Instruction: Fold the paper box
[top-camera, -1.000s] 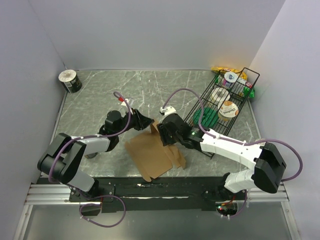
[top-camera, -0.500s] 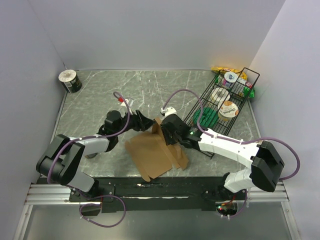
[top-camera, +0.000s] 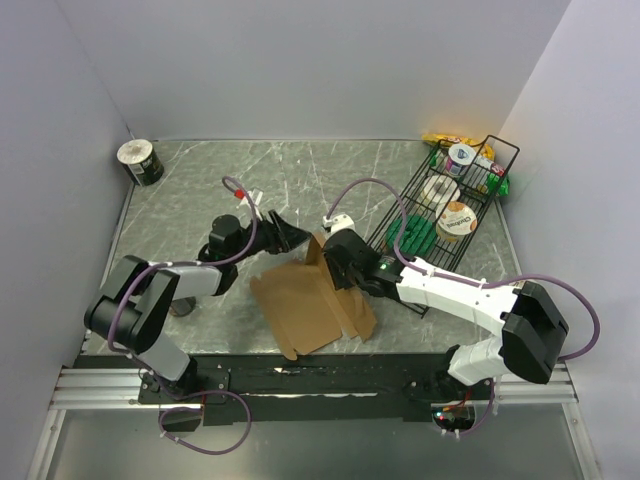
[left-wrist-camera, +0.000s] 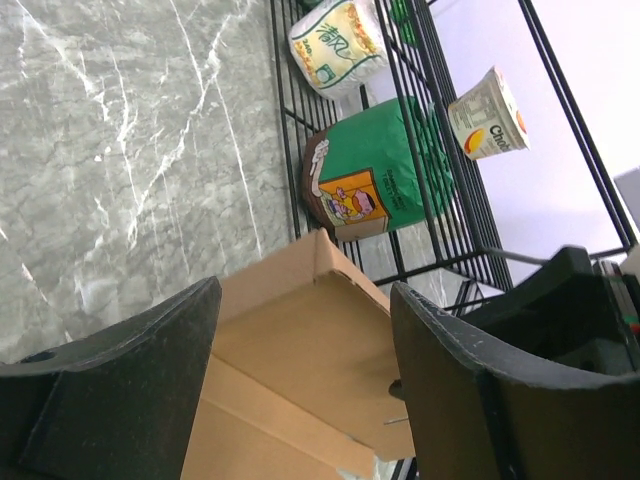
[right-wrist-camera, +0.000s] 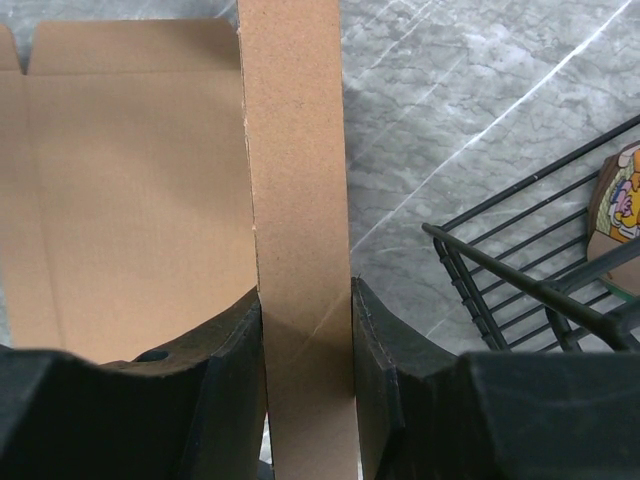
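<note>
From above, the brown box (top-camera: 300, 305) lies mostly flat on the grey marbled tabletop (top-camera: 200, 190), near the front edge and between the two arms, with one flap at its far right corner raised off the surface. The left fingers (top-camera: 285, 235) point at that raised corner from the left and sit just beside it, spread apart; whether they touch it cannot be told from here. The right fingers (top-camera: 335, 262) are at the same raised flap from the right side. A black wire basket (top-camera: 505, 150) stands on the right of the tabletop with a green bag (top-camera: 412, 235), cups and rolls in it, and a dark can (top-camera: 140, 163) sits in the far left corner. In the left wrist view, the left fingers (left-wrist-camera: 130, 390) stand wide with nothing gripped between them; through the gap the box (left-wrist-camera: 300, 340) shows its upturned corner, and beyond it are the basket (left-wrist-camera: 285, 150), the green bag (left-wrist-camera: 380, 180), a paper roll (left-wrist-camera: 335, 45) and a cup (left-wrist-camera: 488, 112). In the right wrist view, the right fingers (right-wrist-camera: 235, 370) are closed narrowly onto the raised flap (right-wrist-camera: 295, 150), which runs upright between both pads, touching each; the rest of the box (right-wrist-camera: 130, 180) lies flat to the left, and the basket (right-wrist-camera: 500, 275) wires appear at the right.
</note>
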